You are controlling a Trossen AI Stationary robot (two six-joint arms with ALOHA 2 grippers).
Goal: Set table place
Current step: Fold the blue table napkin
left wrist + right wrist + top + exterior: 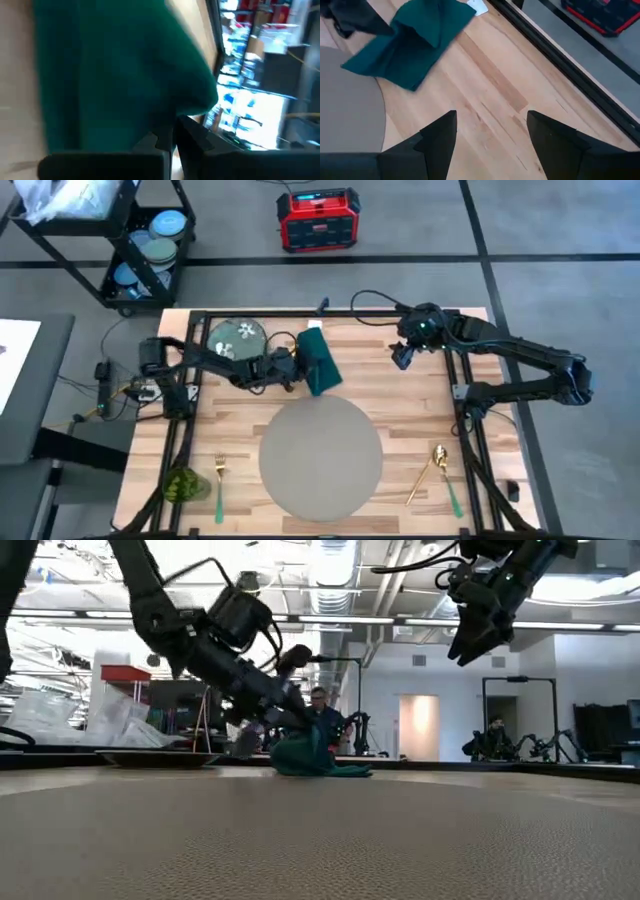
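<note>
A dark teal napkin lies on the wooden table, just beyond the round grey placemat, the place. My left gripper reaches in from the table's left and is shut on the napkin. My right gripper hangs open high above the table's far right part, with nothing between its fingers. A green floral plate rests flat on the table at the far left. My left gripper pinches the napkin between its two fingers at a raised bunch of cloth on the side toward the table's left. The fingers slant down from the table's left. That bunch is lifted; the rest lies on the table.
A fork and a green object lie near the front left, and a gold spoon near the front right. Black rails run along the table's edges. A wire cart stands beyond the far left corner.
</note>
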